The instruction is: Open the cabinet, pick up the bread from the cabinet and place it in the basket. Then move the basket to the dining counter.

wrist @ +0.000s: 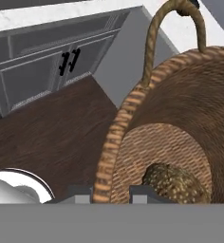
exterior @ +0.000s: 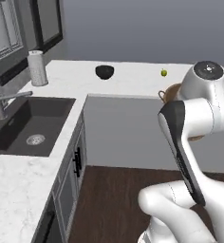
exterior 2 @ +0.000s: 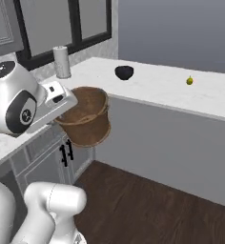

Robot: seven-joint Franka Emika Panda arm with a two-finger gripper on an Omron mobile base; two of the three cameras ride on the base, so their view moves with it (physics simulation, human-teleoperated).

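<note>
- The basket (exterior 2: 86,119) hangs in the air off the end of the arm, above the dark wood floor (exterior 2: 148,205) and in front of the grey face of the dining counter (exterior 2: 181,90); it touches neither.
- Its mouth faces up in the right base view, with the axis from rim to bottom leaning a little — the rim sits higher on the side away from the arm.
- The pincer (wrist: 112,192) is clamped on the basket's woven rim; in the hand view one dark tip stands outside the wall and the other inside, the rim between them.
- The bread (wrist: 175,182) — a brown speckled lump — lies on the basket's bottom, against the inner wall; the hand view looks straight into the basket and shows it, while the right base view shows the outer wall and the near rim without the contents.
- A loop handle (wrist: 173,28) rises from the far rim in the hand view.
- In the left base view the arm covers most of the basket (exterior: 170,92); a bit of brown rim and one loop show beside the white joint.
- On the dining counter stand a dark bowl (exterior 2: 124,72) and, well apart from it, a small yellow-green fruit (exterior 2: 189,81); both are also in the left base view.
- The left base view adds a dark sink (exterior: 28,124) with a faucet (exterior: 2,102) and a paper towel roll (exterior: 37,68) behind them.
</note>
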